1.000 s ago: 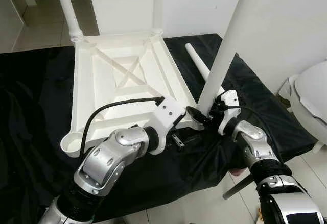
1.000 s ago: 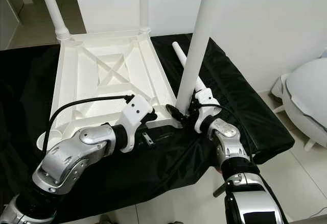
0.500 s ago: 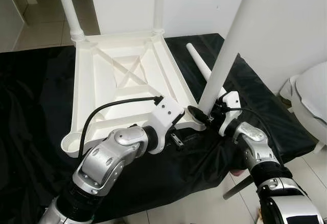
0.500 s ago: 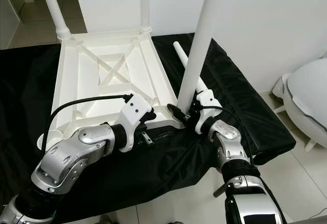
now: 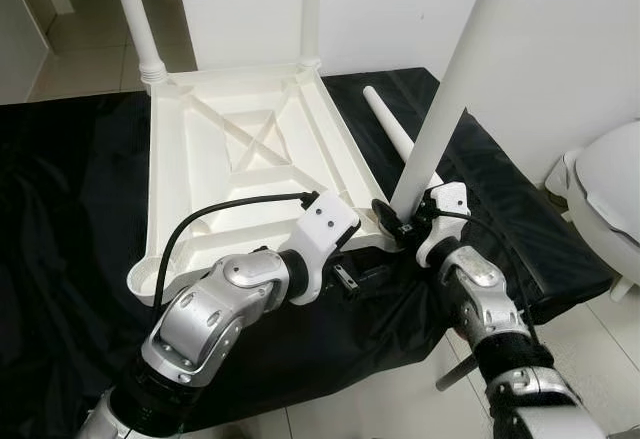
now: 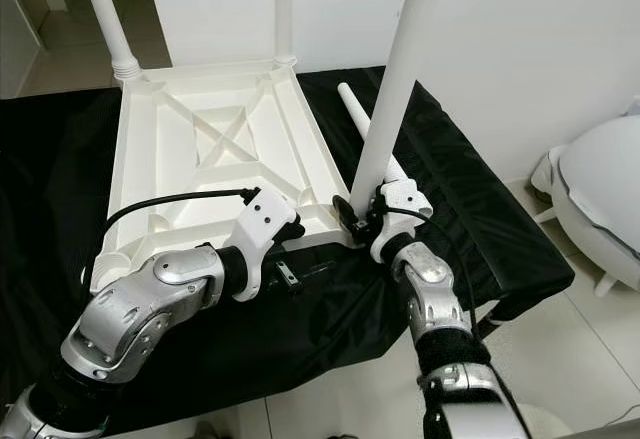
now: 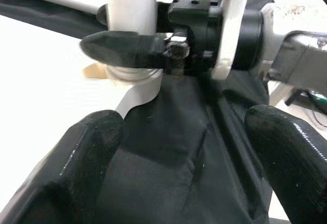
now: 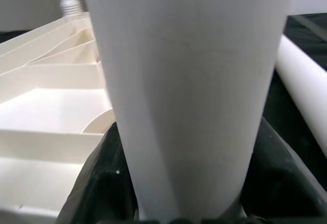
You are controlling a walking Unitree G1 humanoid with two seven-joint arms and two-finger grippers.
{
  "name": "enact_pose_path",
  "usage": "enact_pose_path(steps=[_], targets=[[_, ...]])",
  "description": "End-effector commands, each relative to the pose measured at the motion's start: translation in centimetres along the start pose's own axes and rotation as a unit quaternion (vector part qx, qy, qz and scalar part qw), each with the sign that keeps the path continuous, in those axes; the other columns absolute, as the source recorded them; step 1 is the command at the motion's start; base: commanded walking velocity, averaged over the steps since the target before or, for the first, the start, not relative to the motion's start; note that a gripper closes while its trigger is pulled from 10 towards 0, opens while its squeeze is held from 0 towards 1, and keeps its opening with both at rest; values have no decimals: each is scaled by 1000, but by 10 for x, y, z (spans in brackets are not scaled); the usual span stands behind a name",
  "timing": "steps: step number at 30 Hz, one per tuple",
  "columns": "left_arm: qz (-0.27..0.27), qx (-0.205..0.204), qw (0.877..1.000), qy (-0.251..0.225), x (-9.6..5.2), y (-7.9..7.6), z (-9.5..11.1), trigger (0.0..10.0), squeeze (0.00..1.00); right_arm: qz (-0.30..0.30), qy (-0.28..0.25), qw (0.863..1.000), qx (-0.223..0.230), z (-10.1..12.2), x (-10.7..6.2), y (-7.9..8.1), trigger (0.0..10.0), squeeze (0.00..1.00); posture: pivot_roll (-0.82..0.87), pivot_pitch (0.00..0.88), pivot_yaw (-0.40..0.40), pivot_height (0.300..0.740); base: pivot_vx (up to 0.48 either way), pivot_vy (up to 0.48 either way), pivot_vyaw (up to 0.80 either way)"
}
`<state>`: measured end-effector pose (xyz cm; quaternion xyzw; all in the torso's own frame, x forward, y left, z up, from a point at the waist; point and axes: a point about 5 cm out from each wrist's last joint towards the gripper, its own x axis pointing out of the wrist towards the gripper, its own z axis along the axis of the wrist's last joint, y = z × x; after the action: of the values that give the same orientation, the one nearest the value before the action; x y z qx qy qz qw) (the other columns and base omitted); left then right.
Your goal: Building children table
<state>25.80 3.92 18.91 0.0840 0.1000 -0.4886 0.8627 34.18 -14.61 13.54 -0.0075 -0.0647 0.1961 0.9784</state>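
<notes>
Here, right gripper clamped around upright table leg.

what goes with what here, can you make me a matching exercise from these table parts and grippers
Things:
1. right gripper
2. left gripper
3. spare leg
4. tabletop

States:
a. lying flat on the black cloth
b. upside down, ribs showing
c. shut on the upright leg
d. open, hovering over the cloth

Pairs: 1-c, 2-d, 3-a, 4-b
</notes>
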Motion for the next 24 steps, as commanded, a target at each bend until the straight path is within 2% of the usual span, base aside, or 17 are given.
enact_pose_path(steps=[1,3,7,10,13,17,21,22,23,24], targets=[[-4,7,1000,0,0,-1,0,10000,0,-52,11,998,20,-3,1,2,10000,0,-34,104,8,740,0,0,0],[-3,12,1000,0,-1,0,0,10000,0,-93,15,995,41,-4,3,11,10000,0,-33,103,13,740,0,0,0],[-3,15,1000,-1,-1,1,0,10000,0,-125,9,991,48,-1,5,21,10000,0,-36,104,19,740,0,0,0],[-4,15,1000,-1,0,1,0,10000,0,-153,6,987,44,2,6,25,10000,0,-39,106,20,740,0,0,0],[-8,15,1000,-3,1,0,1,10000,0,-206,13,978,38,3,8,28,10000,0,-48,107,27,740,0,0,0],[-10,17,1000,-6,2,-1,2,10000,0,-219,21,975,38,2,9,29,10000,0,-51,109,28,740,0,0,0],[-9,26,1000,-9,2,-1,2,10000,0,-199,10,979,33,6,6,33,10000,0,-53,114,27,740,0,0,0],[-8,27,1000,-9,2,-1,2,10000,0,-195,5,980,29,7,5,34,10000,384,-52,114,27,740,0,0,0],[-8,27,1000,-9,2,-1,2,10000,0,-195,5,980,29,7,5,34,10000,384,-52,114,27,740,0,0,0],[-8,28,1000,-9,2,-1,2,10000,0,-194,3,981,30,8,3,34,10000,925,-52,114,26,740,0,0,0]])
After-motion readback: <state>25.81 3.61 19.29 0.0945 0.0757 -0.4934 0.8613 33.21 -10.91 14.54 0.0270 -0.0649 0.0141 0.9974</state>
